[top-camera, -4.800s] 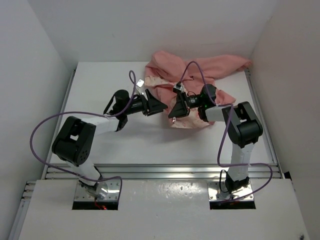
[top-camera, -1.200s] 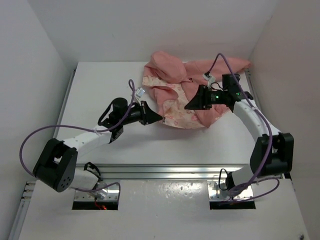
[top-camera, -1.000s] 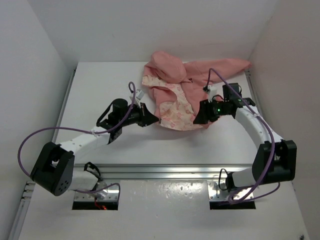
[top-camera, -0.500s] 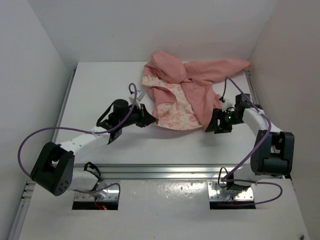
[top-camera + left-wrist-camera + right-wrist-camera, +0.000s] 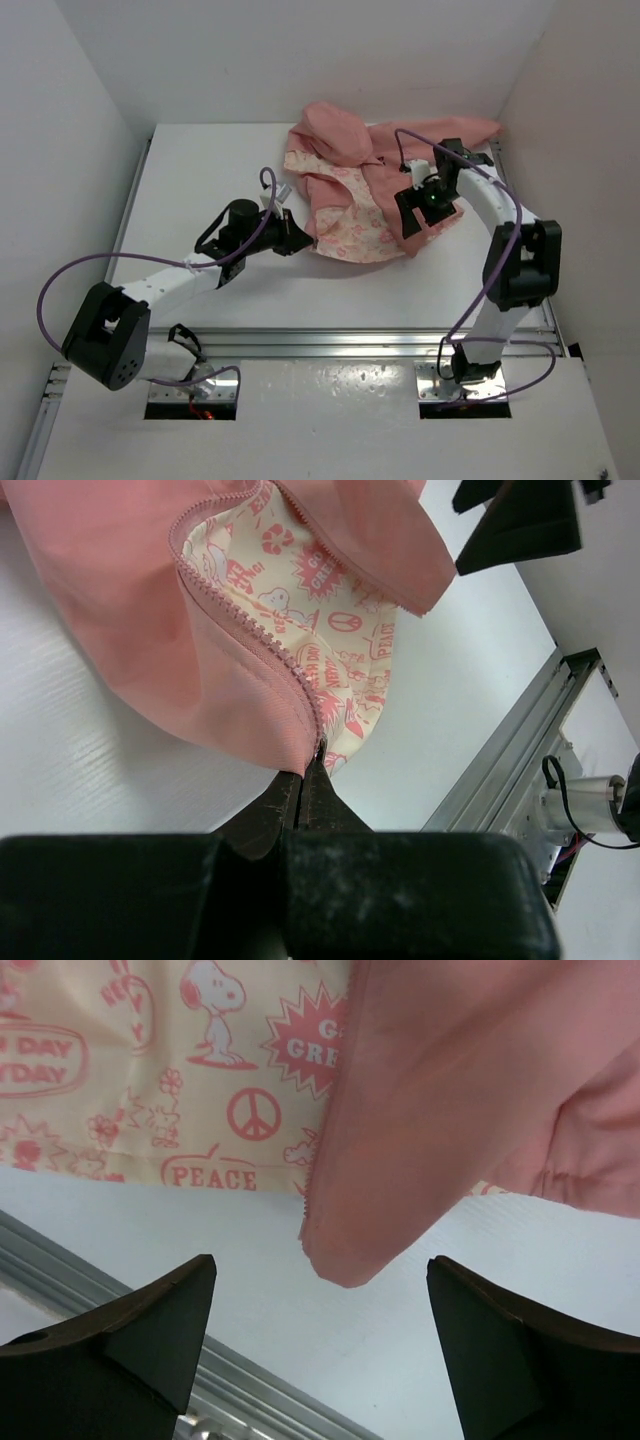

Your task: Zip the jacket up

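The salmon-pink jacket (image 5: 400,165) lies unzipped at the back of the white table, its cream printed lining (image 5: 352,215) showing. My left gripper (image 5: 298,238) is shut on the bottom corner of the left front edge (image 5: 290,742), where the zipper teeth (image 5: 235,615) end. My right gripper (image 5: 420,215) hovers open over the right front flap. In the right wrist view its fingers (image 5: 140,1335) stand wide apart either side of the flap's rounded pink corner (image 5: 350,1250) without touching it. The lining (image 5: 150,1060) lies to the left of that corner.
An aluminium rail (image 5: 320,340) runs along the table's near edge and also shows in the right wrist view (image 5: 60,1260). White walls close in on the left, back and right. Purple cables (image 5: 70,270) loop off both arms.
The right gripper has swung from the table right of the jacket back up over the right flap, its jaws opening wider. The left gripper keeps its hold and has barely moved.
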### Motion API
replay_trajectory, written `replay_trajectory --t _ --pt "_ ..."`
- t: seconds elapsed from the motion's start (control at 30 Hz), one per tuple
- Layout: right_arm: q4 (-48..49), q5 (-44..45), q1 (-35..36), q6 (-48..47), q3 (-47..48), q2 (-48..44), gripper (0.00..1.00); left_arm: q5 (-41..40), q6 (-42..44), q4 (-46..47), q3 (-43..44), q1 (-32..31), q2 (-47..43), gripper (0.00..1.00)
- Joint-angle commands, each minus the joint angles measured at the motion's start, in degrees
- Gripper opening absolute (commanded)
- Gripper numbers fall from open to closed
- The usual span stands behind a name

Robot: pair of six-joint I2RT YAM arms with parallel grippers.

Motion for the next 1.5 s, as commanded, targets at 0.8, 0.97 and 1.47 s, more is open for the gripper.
replay_trajectory --t 0.8,0.97,1.47 --pt "-17.7 3.5 1.7 -10.1 15.8 21.0 0.49 -1.6 0.4 0.7 3.0 -0.6 2.7 0.0" --pt "-19.7 3.8 2.6 -10.9 17.6 23.5 0.5 -1.6 0.4 0.7 3.0 -0.6 3.2 0.0" --pt "-17.4 4.6 3.7 -10.7 16.7 25.1 0.13 -1.6 0.4 0.2 3.6 -0.6 4.2 0.0"
